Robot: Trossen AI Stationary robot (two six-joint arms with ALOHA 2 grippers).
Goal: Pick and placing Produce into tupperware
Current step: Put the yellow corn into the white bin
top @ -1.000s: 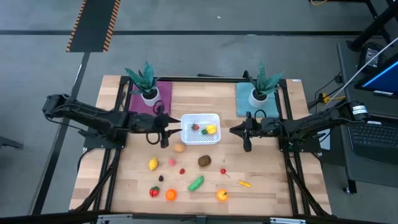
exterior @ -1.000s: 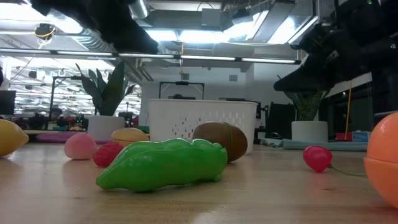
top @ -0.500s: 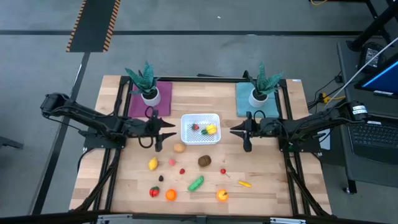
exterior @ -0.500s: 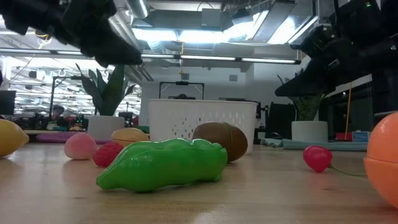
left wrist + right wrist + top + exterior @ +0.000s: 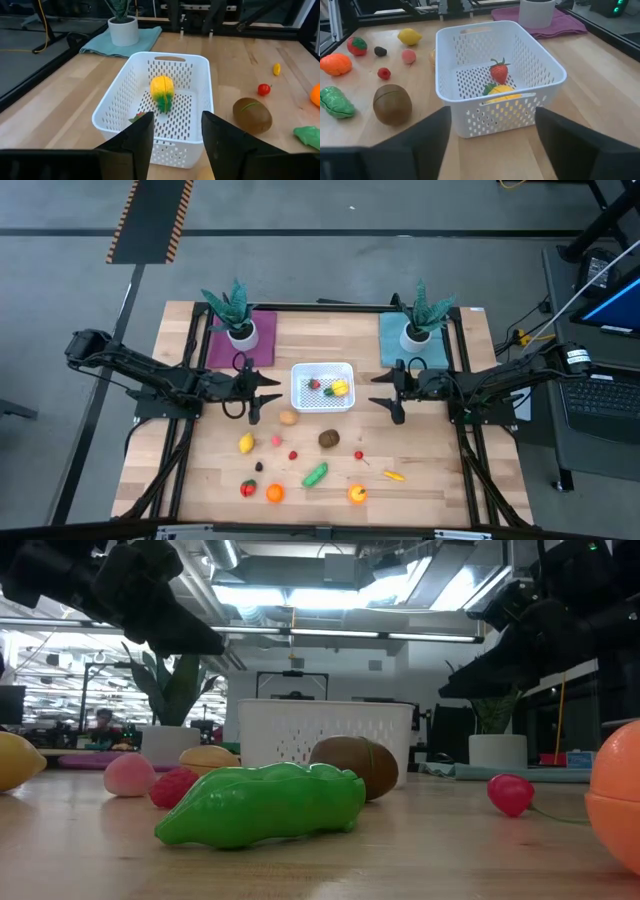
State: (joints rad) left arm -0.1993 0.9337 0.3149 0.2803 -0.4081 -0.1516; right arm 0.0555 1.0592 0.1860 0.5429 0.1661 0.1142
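1. The right gripper (image 5: 385, 396) hung just right of the basket (image 5: 299, 371), fingers spread wide and grasping nothing; in its wrist view the two fingers (image 5: 415, 137) framed the basket's near wall with clear space between them.
2. The left gripper (image 5: 262, 390) hung just left of the basket, fingers partly parted and likewise empty, its fingertips (image 5: 142, 135) pointing at the basket's wall.
3. Inside the basket lay a strawberry (image 5: 499, 71) and a yellow piece (image 5: 504, 92) with a green end.
4. Most produce lay on the table in front of the basket: a kiwi (image 5: 328, 439) near it, a tan piece (image 5: 289, 417) close by its front left corner, a lemon (image 5: 245, 443) and a pink piece (image 5: 276, 441) further left, and a green pod (image 5: 315, 474) well in front.
5. Further still from the basket sat oranges (image 5: 356, 493); small red berries (image 5: 359, 454) lay nearer than the pod.
6. The step in hand looked like choosing the next piece. To do it well, the right gripper should probably take the kiwi, descending straight over it with fingers this wide, closing across its narrow width.
7. The left gripper should likely wait clear, or take the tan piece, so the arms do not cross over the basket.
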